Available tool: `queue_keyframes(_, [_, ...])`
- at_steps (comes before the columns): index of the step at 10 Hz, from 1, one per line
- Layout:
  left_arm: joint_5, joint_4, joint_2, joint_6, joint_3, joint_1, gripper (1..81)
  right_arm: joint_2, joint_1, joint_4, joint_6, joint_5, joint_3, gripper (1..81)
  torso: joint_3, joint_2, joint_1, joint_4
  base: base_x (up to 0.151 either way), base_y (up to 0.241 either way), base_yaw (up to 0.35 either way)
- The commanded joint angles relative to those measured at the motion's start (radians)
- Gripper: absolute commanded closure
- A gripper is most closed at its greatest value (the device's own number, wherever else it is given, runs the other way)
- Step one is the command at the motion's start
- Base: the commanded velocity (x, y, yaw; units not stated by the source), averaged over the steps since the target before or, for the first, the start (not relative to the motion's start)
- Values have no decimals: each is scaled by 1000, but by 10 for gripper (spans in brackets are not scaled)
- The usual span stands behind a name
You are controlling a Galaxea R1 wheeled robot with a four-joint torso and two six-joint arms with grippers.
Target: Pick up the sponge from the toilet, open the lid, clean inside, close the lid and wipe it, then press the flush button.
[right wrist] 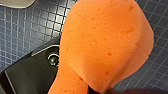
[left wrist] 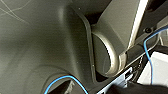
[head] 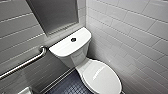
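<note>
The white toilet (head: 82,57) stands in the corner, its oval lid (head: 102,77) down over the bowl. The dark round flush button (head: 73,39) sits in the middle of the flat tank top. In the right wrist view the orange sponge (right wrist: 105,42) hangs large above the dark tiled floor, pinched at its narrow end by my right gripper (right wrist: 98,90), which is shut on it. The left wrist view looks at dark parts of the robot's own body and a blue cable (left wrist: 147,47); nothing is seen held there.
A metal grab bar (head: 25,63) runs along the left tiled wall. White tiles (head: 130,32) close in tightly on the toilet's right. Dark small-tiled floor (head: 70,86) lies in front left of the bowl. A grey panel (head: 53,13) sits above the tank.
</note>
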Motion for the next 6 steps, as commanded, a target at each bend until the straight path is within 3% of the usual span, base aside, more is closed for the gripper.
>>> queue_keyframes(1, [98, -10, -8, 1, 18, 18, 10, 56, -122, -18, -5, 208, -148, 811, 0, 94, -61, 0, 0, 0, 0])
queue_keyframes(3, [97, -10, -11, 0, 18, 16, 10, 125, -171, -18, -7, 265, -262, 811, 76, 165, -105, 0, 0, 0, 0])
queue_keyframes(6, [97, -14, -13, 0, 18, 15, 10, 226, -220, -24, -8, 290, -389, 811, 181, 263, -168, 0, 0, 0, 0])
